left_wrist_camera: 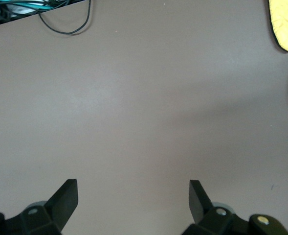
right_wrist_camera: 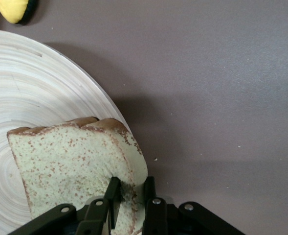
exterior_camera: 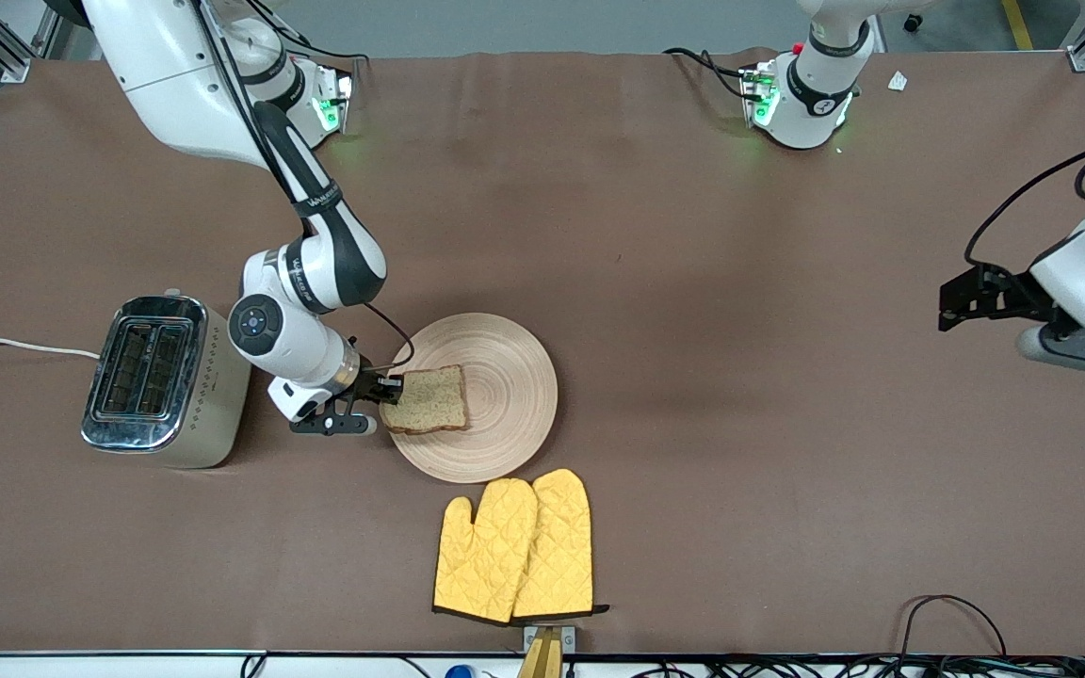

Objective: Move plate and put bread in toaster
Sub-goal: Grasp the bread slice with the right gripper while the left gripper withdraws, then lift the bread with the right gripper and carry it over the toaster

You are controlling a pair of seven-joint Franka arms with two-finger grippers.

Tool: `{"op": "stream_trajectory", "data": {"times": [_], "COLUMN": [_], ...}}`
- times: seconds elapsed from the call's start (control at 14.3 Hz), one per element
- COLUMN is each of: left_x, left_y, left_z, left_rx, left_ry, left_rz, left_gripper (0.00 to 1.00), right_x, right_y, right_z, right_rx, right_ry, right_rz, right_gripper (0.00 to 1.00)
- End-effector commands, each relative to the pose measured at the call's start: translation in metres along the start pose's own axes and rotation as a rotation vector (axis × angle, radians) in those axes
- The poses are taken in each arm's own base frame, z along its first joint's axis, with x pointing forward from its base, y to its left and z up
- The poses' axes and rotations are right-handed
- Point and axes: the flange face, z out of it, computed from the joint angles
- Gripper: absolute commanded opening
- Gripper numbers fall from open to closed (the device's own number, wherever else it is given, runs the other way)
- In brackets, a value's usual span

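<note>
One slice of bread [exterior_camera: 428,399] sits over the plate [exterior_camera: 505,377], at the rim toward the toaster; I cannot tell whether it rests flat or is lifted. The right gripper [exterior_camera: 390,390] has its jaws pinched on the slice's edge, the bread [right_wrist_camera: 70,161] reaching from the fingers out across the plate [right_wrist_camera: 21,93]. The toaster [exterior_camera: 161,379] stands toward the right arm's end of the table, both slots empty, their long axis running toward the front edge. Two yellow mitts [exterior_camera: 516,547] lie near that front edge. The left gripper [exterior_camera: 962,301] moves over the left arm's end, jaws wide apart, holding nothing.
</note>
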Motion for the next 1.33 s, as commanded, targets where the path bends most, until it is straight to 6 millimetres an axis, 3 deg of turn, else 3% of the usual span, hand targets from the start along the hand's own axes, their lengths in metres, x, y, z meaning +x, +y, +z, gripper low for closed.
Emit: {"op": "stream_trajectory", "data": {"times": [0.0,0.14,0.35,0.49,0.56,0.91,1.05,1.26], "left_x": [-0.013,-0.02,-0.031,-0.036,-0.037,-0.039,-0.038,-0.039], "left_y": [0.0,-0.008,-0.006,-0.005,-0.006,-0.01,-0.007,-0.012], "left_z": [-0.015,-0.021,-0.034,-0.04,-0.041,-0.044,-0.044,-0.044], "left_rx": [-0.01,-0.007,0.012,0.017,0.018,0.016,0.016,0.015], "left_ry": [-0.001,-0.007,-0.005,-0.002,0.001,0.006,0.006,0.006], "left_rz": [-0.035,-0.066,-0.091,-0.099,-0.131,-0.18,-0.176,-0.182], "left_gripper": [1.0,1.0,1.0,1.0,1.0,1.0,1.0,1.0], "right_x": [-0.002,0.002,0.006,0.012,0.014,0.037,0.049,0.054], "right_y": [-0.02,-0.024,-0.022,-0.025,-0.027,0.005,0.029,0.081], "right_z": [-0.008,-0.016,-0.022,-0.042,-0.056,-0.183,-0.228,-0.262], "right_rx": [0.011,0.01,0.01,0.008,0.008,-0.006,-0.097,-0.133], "right_ry": [-0.009,-0.027,-0.033,-0.057,-0.075,-0.182,-0.17,-0.182], "right_rz": [0.027,0.023,0.025,0.024,0.024,0.048,0.039,0.023], "right_gripper": [0.25,0.2,0.03,0.0,0.0,0.0,0.0,0.01]}}
